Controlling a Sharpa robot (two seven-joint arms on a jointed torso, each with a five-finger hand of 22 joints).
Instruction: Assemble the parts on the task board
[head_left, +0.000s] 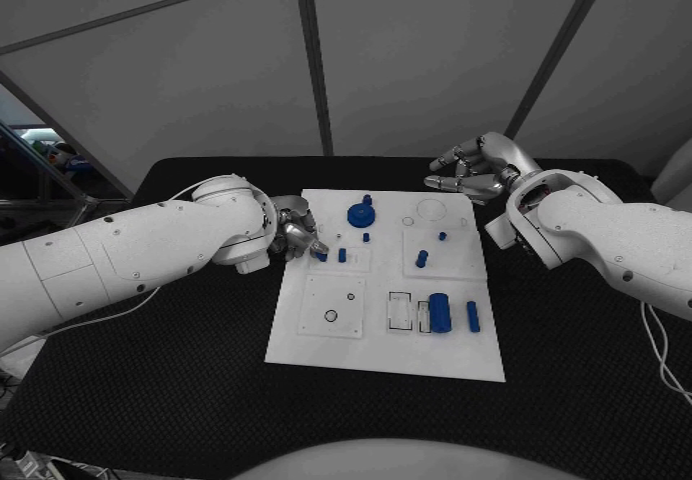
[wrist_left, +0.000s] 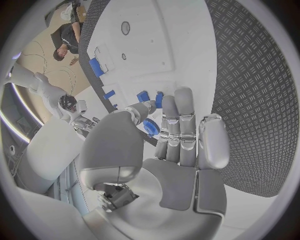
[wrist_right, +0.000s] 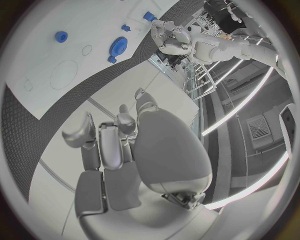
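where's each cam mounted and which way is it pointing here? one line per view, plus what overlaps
Head view: on the robot's head, looking down at the task board; both white arms enter, left hand at the board's left edge, right hand beyond its far right corner.
Left wrist view: behind the left hand, facing along the board.
Right wrist view: behind the right hand, lifted, facing the board.
Shared: the blue gear shows in head and right wrist views.
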